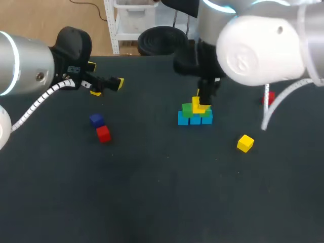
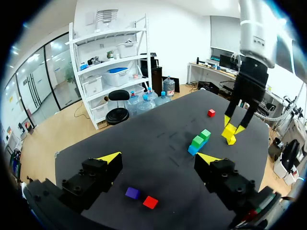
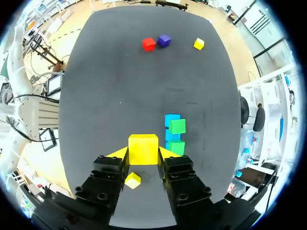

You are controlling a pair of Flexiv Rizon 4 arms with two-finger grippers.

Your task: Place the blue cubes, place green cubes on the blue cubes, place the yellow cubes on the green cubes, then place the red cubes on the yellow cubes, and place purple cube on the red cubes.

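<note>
— cubes, then: how far along is it?
— the base is down. small blue cubes (image 1: 195, 120) sit in a row on the dark counter (image 1: 162, 197), and two green cubes (image 1: 187, 110) stand on top of them.
— and the yellow layer?
— only starting, i'd say. the right jaws are clenched on a bright yellow cube (image 3: 143, 149) and hold it well above the green ones.
— is there a second yellow?
— yes, another yellow cube (image 1: 245, 143) lies loose on the counter, well apart from the blue row, on the right arm's side.
— reds and purple?
— none placed. one red cube (image 1: 103, 133) lies just beside the purple cube (image 1: 96, 120) over on the left. a second red cube (image 1: 268, 97) sits far to the right, partly hidden behind the arm's cable.
— what's the left arm doing?
— the left jaws hang released above that red and purple pair, with nothing between them.
— so what's left?
— most of it, by my reckoning: both yellows to seat on the greens, then the two reds, then the purple on top.
</note>
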